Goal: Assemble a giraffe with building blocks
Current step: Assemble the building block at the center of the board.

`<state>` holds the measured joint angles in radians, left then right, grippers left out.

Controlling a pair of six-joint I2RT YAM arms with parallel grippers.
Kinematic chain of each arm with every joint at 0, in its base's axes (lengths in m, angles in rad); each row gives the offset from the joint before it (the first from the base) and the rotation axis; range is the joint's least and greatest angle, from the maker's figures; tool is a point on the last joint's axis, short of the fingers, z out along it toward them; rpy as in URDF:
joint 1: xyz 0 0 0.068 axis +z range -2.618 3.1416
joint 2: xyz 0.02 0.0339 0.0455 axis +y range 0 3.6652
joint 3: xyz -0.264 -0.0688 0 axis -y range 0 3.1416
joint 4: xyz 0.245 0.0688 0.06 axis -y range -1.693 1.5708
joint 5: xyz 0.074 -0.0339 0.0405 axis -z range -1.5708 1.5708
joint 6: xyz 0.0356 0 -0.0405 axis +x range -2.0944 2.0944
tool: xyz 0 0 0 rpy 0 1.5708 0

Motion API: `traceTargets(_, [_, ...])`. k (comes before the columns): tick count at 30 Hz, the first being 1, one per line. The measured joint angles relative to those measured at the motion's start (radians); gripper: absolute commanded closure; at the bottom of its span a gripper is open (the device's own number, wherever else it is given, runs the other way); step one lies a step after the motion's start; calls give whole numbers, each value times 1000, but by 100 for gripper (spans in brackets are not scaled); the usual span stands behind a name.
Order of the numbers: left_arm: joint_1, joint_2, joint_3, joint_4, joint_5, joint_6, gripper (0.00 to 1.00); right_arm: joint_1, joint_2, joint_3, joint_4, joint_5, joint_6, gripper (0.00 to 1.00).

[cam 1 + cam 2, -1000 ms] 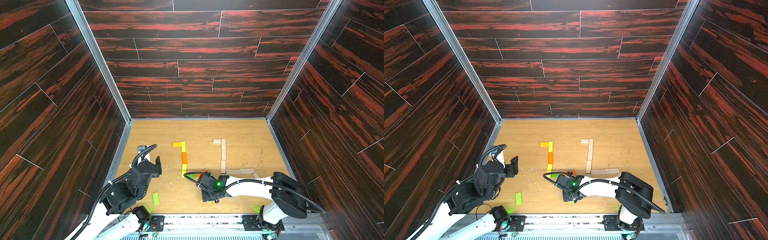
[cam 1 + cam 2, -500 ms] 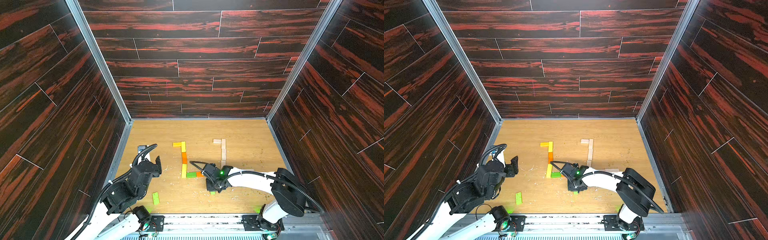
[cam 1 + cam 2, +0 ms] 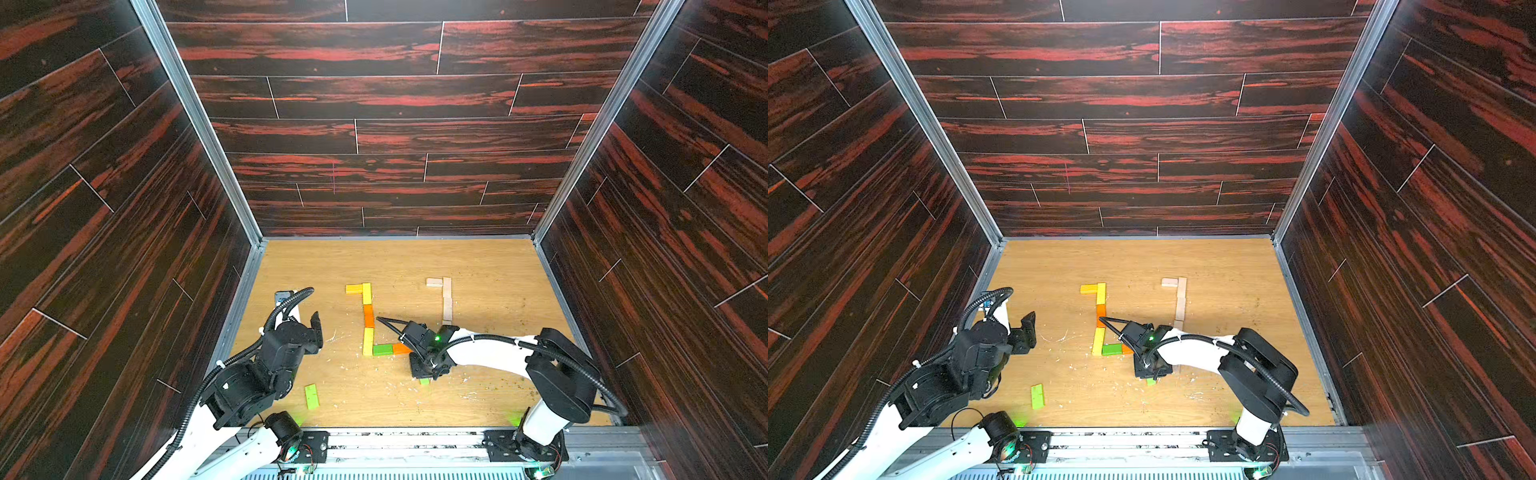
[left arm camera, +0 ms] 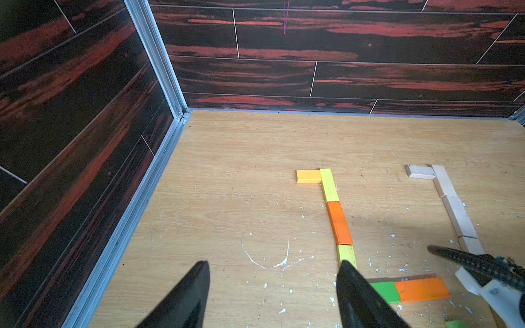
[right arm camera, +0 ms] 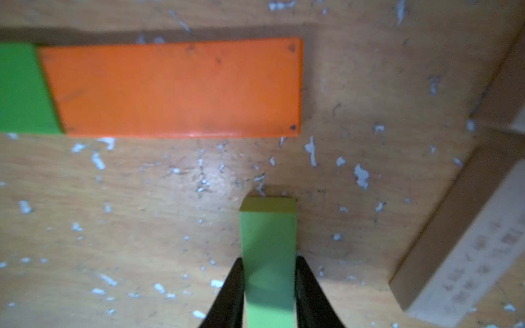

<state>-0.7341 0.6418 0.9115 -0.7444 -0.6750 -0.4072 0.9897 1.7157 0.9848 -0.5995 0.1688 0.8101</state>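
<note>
Coloured building blocks lie flat in a line: a yellow pair point(image 3: 362, 289), an orange one point(image 3: 368, 316), a yellow one point(image 3: 368, 341), then a green point(image 3: 382, 349) and an orange block point(image 3: 401, 348) turning right. My right gripper point(image 5: 268, 259) is shut on a green block point(image 5: 268, 241) that stands on edge on the floor, a short gap from the orange block point(image 5: 176, 88). In both top views its tip point(image 3: 424, 380) point(image 3: 1150, 381) peeks out under the gripper. My left gripper point(image 4: 274, 262) hangs open and empty, left of the coloured line.
A loose green block point(image 3: 311, 396) lies near the front edge. A row of pale wooden blocks point(image 3: 446, 299) runs to the right; my right arm point(image 3: 490, 353) hides its near end. Dark walls enclose the wooden floor point(image 3: 490, 270). White flecks litter the floor.
My right gripper has closed on the green block and shifted forward, its arm now covering the near pale blocks. The left arm has not moved.
</note>
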Motion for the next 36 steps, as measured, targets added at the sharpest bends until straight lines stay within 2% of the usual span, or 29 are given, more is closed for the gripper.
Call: traceTargets(36, [9,10,0,0,-7,18,27,-57,68,89,-14,-3,-72,69])
